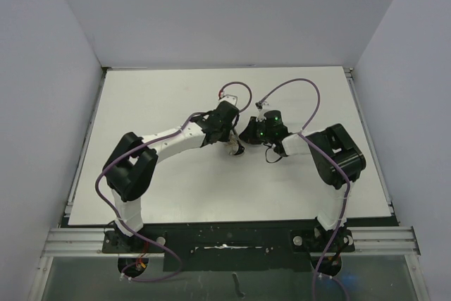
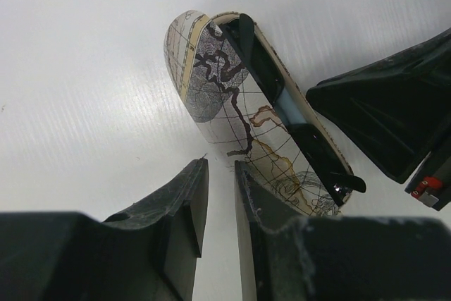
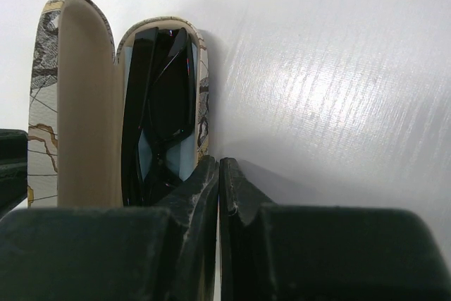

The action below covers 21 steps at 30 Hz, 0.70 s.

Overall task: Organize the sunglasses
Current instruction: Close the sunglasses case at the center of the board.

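Left gripper (image 2: 220,168): fingers are sitting drawn close together, leaving only a narrow slit of table between them and pinching nothing; it is hovering just short of the case's patterned shell.
Right gripper (image 3: 218,163): fingers are closed; it is standing at the case's rim, and contact cannot be told.
Case (image 2: 211,82): is lying open between the two grippers, map-patterned outside, with one shell showing its bare tan lining.
Sunglasses (image 3: 158,96): are resting folded inside the other shell, the one nearer the right gripper.
Cloth (image 2: 290,112): light blue, is showing beneath the sunglasses.
Table (image 1: 155,96): white, is carrying the case near its centre.
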Tool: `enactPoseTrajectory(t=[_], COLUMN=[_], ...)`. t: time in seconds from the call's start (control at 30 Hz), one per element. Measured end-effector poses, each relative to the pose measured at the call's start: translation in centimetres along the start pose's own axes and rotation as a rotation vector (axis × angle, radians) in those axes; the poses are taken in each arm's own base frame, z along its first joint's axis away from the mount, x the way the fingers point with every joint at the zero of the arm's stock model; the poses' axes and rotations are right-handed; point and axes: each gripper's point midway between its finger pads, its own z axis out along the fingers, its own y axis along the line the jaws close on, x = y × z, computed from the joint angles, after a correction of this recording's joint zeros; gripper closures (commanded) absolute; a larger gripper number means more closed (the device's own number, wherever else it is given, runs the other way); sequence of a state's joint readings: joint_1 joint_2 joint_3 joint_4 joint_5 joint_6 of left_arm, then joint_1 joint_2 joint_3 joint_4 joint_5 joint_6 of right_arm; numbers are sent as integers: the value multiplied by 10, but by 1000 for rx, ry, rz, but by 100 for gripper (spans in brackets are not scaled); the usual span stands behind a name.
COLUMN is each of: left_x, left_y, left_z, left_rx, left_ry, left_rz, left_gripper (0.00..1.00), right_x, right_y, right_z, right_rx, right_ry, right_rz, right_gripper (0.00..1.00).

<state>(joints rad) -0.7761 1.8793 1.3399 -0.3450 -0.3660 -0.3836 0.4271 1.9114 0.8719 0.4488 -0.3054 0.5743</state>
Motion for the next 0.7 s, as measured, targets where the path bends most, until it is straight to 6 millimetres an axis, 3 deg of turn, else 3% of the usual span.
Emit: enactPoseTrajectory(t=[0.7], left_x=[-11], left_y=[-18], left_z=[-3], left_rx=[169], left_ry=[12], left_rz=[-110], left_gripper=[78], right_x=[-3], right_y=[-2], right_z=[3], right_rx=[2], right_ry=[-19], right_rz=[-7], right_gripper=[100])
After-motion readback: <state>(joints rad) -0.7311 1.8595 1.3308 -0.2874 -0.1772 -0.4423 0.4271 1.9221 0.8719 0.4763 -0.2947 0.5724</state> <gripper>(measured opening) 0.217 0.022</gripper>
